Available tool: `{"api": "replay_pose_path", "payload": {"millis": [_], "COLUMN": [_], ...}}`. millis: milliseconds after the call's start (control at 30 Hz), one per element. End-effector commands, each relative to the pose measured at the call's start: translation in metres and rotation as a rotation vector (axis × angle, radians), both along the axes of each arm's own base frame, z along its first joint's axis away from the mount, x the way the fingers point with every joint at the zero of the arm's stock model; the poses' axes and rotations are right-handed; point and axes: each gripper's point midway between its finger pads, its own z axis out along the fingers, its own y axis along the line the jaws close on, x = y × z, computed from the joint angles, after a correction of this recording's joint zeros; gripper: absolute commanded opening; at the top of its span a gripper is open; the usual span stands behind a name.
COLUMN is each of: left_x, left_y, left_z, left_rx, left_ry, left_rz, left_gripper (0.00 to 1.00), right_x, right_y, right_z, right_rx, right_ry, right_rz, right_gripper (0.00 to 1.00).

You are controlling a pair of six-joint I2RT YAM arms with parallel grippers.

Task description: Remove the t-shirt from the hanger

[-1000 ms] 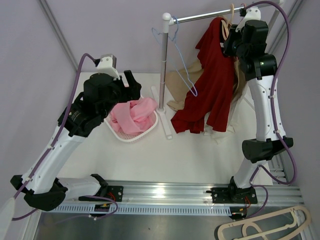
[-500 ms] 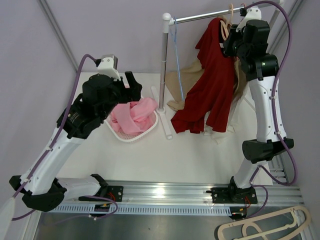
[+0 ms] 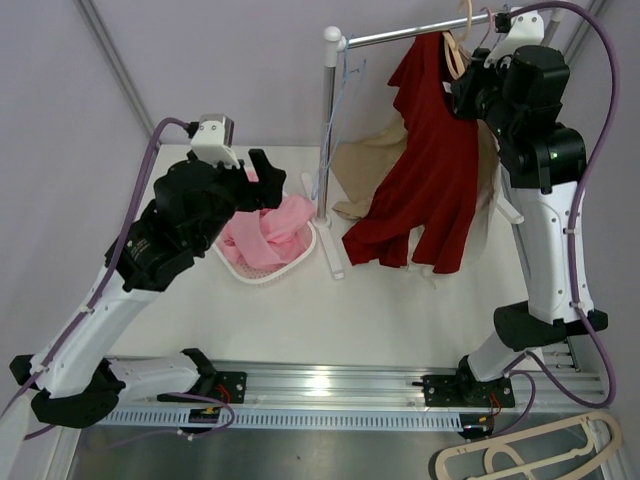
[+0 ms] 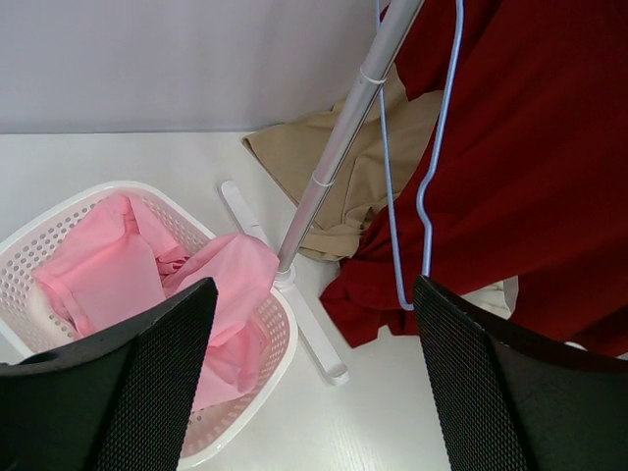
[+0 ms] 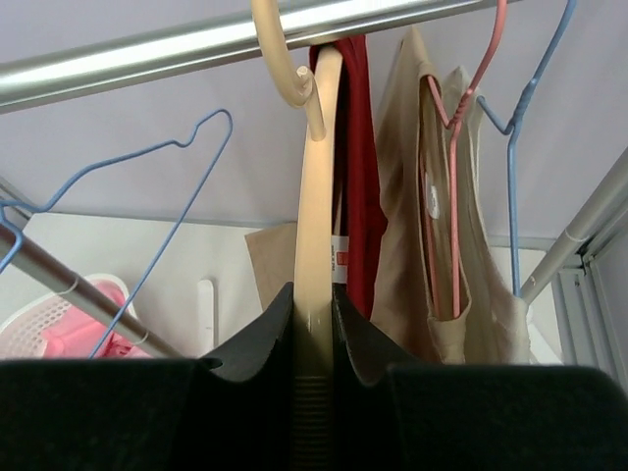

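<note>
Where the white table (image 3: pixel 400 310) meets pale lilac walls (image 3: pixel 200 60), I see the red t-shirt (image 3: pixel 430 170) draped from a cream hanger (image 5: pixel 316 196) on the rail (image 3: pixel 410 33); right fingers (image 5: pixel 257 339) pinch that hanger, left fingers (image 4: pixel 147 373) spread apart above the white basket (image 3: pixel 268 279).

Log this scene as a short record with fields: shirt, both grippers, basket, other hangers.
shirt: red t-shirt hangs on cream hanger, hooked over the rail
right gripper: shut on the cream hanger below its hook
left gripper: open, holding nothing
basket: white, holds pink cloth
other hangers: blue wire hanger near the post is bare; pink hanger carries beige garment
</note>
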Motion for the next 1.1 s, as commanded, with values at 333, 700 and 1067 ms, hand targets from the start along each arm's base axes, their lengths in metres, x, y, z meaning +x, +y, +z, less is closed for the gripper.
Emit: {"api": "replay_pose_path", "payload": {"millis": [333,700,1067], "left_x": [-0.030,-0.100,-0.167], "left_y": [-0.029,-0.096,-0.156], "left_z": [0.010,-0.047,-0.074], "left_rx": [0.075,0.091,0.011], "left_ry": [-0.111,-0.144,-0.266], "left_rz": [-0.089,-0.349,-0.548], "left_gripper": [0.85,0.85,0.86], "right_x": [-0.072,-0.137,-0.132], "right_y": [0.023,0.005,0.011], "right_z": [-0.050,-0.107,-0.095], "right_rx": [0.091,0.216,0.357], "right_ry": [0.075,0.137,0.107], "right_rz": [-0.099,-0.373,-0.443], "right_gripper": [0.00,0.00,0.00]}}
